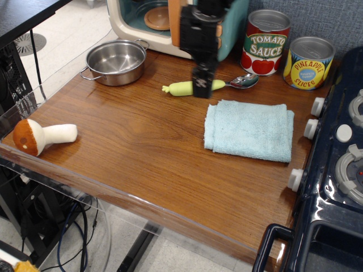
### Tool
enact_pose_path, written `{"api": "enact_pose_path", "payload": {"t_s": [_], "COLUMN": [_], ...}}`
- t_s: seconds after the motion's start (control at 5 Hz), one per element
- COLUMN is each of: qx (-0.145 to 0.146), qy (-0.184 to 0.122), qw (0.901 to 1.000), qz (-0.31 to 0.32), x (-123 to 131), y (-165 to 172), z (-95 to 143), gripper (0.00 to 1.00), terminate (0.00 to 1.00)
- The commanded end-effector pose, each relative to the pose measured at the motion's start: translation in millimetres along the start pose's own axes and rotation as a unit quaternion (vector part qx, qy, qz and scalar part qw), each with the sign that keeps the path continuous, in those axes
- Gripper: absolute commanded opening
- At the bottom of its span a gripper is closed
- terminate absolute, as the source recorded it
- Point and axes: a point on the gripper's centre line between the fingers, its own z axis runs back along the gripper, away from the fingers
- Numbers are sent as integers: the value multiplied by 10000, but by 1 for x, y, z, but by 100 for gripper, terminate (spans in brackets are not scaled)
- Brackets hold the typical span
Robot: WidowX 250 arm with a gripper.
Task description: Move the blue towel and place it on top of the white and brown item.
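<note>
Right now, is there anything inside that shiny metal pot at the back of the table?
The steel pot looks empty: its bare shiny floor shows, with only reflections. The near wall hides a thin strip of the bottom along the front, so something very flat there could go unseen.

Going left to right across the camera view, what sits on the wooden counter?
Plush mushroom → steel pot → yellow-green handled spoon → blue towel → pineapple slices can.

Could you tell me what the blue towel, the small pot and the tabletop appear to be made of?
Blue towel: soft terry cloth, fuzzy looped surface. Small pot: probably stainless steel, shiny and reflective. Tabletop: wood or wood-look laminate, glossy grain.
</note>
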Motion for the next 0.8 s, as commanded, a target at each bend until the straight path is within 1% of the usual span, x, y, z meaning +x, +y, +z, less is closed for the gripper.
{"api": "enact_pose_path", "payload": {"t_s": [0.0, 0.2, 0.4, 0.6], "qx": [-232, -129, -56, -14], "qy": [397, 323, 293, 100], "qw": [9981, 9982, 9991, 9997], "qz": [-408, -488, -298, -230], "x": [-60, -76, -79, -80], "y": [14, 26, 34, 33], "z": [31, 30, 22, 6], "gripper": [100, 100, 100, 100], "terminate": [0, 0, 0, 0]}}
